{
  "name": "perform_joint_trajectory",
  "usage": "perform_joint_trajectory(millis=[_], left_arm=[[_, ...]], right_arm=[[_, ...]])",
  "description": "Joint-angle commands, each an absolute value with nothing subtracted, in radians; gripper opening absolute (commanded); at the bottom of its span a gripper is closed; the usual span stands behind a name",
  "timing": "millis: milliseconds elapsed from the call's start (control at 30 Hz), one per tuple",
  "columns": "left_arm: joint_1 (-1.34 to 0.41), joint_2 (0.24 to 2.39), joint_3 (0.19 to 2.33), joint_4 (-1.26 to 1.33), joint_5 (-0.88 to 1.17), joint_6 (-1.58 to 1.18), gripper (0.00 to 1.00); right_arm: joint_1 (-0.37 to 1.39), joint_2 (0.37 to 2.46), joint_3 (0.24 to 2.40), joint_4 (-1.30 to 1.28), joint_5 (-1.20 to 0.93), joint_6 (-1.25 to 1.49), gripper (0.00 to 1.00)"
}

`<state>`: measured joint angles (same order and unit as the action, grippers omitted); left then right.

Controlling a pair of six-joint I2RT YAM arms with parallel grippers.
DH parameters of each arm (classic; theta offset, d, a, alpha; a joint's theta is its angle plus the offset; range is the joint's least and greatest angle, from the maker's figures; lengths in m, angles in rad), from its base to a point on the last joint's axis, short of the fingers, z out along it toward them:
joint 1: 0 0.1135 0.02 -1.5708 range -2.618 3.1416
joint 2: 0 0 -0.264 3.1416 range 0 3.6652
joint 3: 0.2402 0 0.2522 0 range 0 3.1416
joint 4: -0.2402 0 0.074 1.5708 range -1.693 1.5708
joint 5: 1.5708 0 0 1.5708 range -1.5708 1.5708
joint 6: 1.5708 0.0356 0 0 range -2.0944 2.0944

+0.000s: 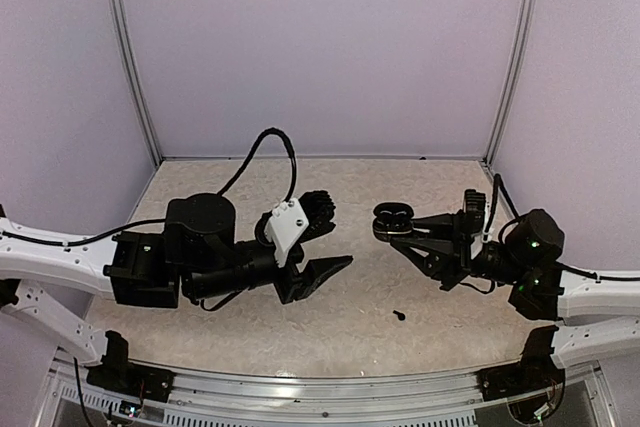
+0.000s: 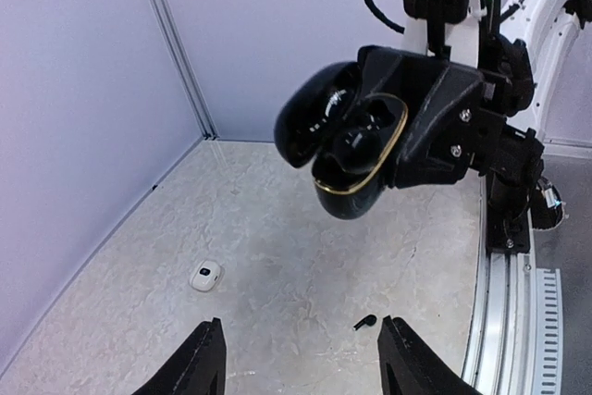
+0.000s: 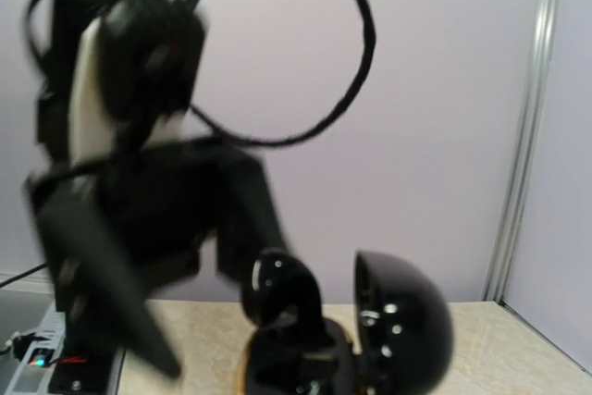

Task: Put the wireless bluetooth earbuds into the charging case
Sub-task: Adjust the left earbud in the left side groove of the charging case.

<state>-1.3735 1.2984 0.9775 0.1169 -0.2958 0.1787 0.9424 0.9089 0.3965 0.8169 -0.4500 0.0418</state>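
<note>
On the far left of the left wrist view, what looks like a small white case (image 2: 205, 276) lies on the table (image 1: 300, 332). It is well apart from both arms and plays no part in the present step.

Next comes the left gripper (image 1: 338, 237). Its two fingers stand apart with nothing between them, and it is raised off the table and turned toward the other arm. Its mouth points at the charging case (image 1: 393, 213), which suggests the left arm does the placing while the right arm only presents the target.

The black case hangs in the air between the two arms. Its lid is swung open, and the gold-rimmed wells are tilted toward the left wrist camera. Holding it up at that angle gives the left fingers a straight path into the wells, and the gripped case cannot slide away as it could if lying loose on the table. Something dark sits in one well. It may be a seated earbud, but black on black cannot be made out for certain.

The right gripper (image 1: 402, 230) is clamped onto the body of the case from behind and below, which leaves the lid and the open face free.

Just to the right, a black earbud (image 1: 400, 315) lies on the table near the front edge, below the case and touched by neither arm. The empty left fingers would probably need to fetch it next. That would be a fiddly pick, as the bud is only about the size of a fingertip.
</note>
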Motion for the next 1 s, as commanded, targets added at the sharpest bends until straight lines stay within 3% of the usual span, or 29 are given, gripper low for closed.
perform_joint_trajectory(millis=[0,200,400,967], left_arm=[[-1.343,1.184,0.963,0.105,-0.148,0.159,0.56],[-1.349,1.125,1.009,0.062,-0.088,0.264,0.4],[-1.389,1.219,1.11,-0.025,-0.128,0.33,0.26],[-1.405,1.34,1.184,-0.054,-0.214,0.351,0.13]], right_arm=[[0.946,0.881,0.429,0.771,-0.495,0.034,0.0],[0.947,0.889,0.441,0.731,-0.549,0.062,0.0],[0.946,0.905,0.458,0.7,-0.578,0.079,0.0],[0.946,0.936,0.466,0.692,-0.61,0.097,0.0]])
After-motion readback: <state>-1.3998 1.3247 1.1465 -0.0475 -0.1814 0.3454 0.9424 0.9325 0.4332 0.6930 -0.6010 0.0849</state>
